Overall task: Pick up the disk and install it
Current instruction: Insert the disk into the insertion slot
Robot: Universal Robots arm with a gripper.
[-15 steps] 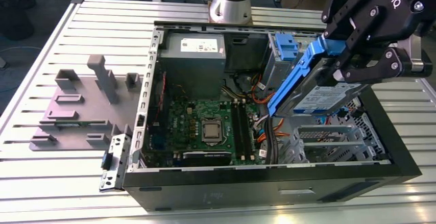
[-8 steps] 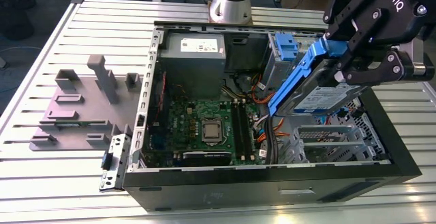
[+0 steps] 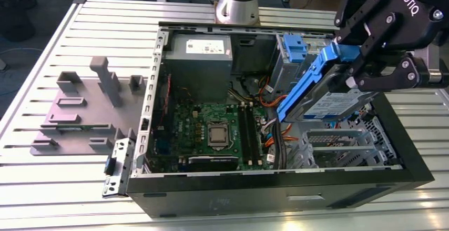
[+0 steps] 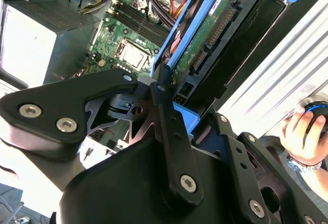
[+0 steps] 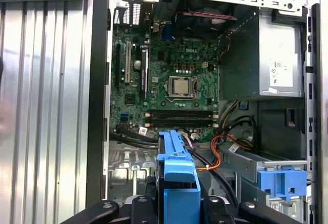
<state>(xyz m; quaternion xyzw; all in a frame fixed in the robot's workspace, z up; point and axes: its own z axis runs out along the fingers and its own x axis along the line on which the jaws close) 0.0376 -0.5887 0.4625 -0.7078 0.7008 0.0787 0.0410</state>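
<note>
The gripper (image 3: 350, 76) is clamped on the disk (image 3: 329, 97), gripping it by its blue-railed edges and holding it tilted in the air — lifted, not seated. Directly below it lies the open computer case (image 3: 281, 186), with the metal drive cage (image 3: 337, 144) under the disk and the motherboard (image 3: 210, 131) beyond that. So the pick-up looks done; the installing appears still to be done, since the disk touches nothing but the fingers.

The second wrist view shows the disk's green circuit-board underside (image 4: 212, 34) and a person's hand (image 4: 302, 131) off to the side. In the exterior view the labelled face shows instead, and farther from the gripper, outside the case, the grey plastic stand (image 3: 88, 110) on the table (image 3: 42, 189).
</note>
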